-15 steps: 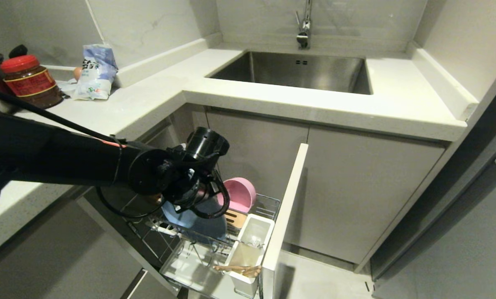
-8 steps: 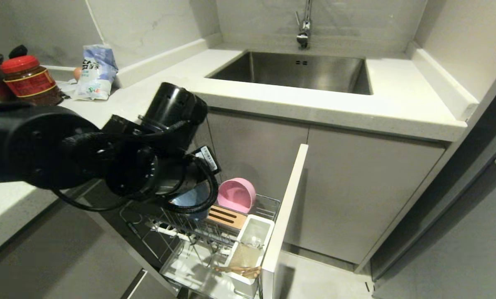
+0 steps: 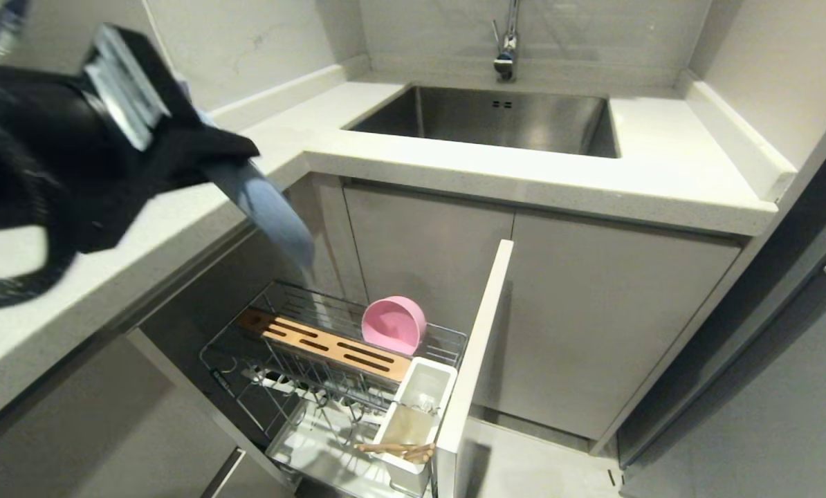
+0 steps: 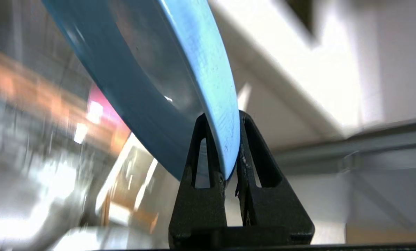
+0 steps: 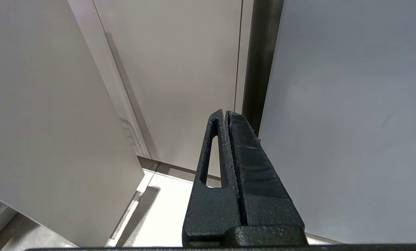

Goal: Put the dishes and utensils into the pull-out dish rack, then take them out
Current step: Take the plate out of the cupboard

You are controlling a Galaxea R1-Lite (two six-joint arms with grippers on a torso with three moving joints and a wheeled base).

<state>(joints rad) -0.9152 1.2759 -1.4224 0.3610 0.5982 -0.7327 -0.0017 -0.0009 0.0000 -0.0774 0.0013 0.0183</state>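
Observation:
My left gripper (image 4: 223, 116) is shut on the rim of the light-blue plate (image 4: 166, 69), which hangs tilted in the air (image 3: 271, 207) above the pull-out dish rack (image 3: 302, 308), level with the counter edge. In the head view the gripper's fingers are in view at the plate's upper end. The pink bowl (image 3: 393, 325) stands on edge at the back of the wire basket, beside the slotted wooden strip (image 3: 330, 344). The chopsticks (image 3: 396, 449) lie in the white utensil cup (image 3: 413, 415). My right gripper (image 5: 226, 113) is shut on nothing, parked low beside cabinet doors. I see no fork.
The rack's tall white front panel (image 3: 475, 360) stands out to the right of the basket. Above are the counter (image 3: 524, 173), the steel sink (image 3: 489, 117) and the tap (image 3: 506, 41). My left arm (image 3: 53, 159) covers the left counter.
My left arm has lifted the blue plate out of the rack's slots, up and to the left to counter height. The bowl, chopsticks and right arm have not moved.

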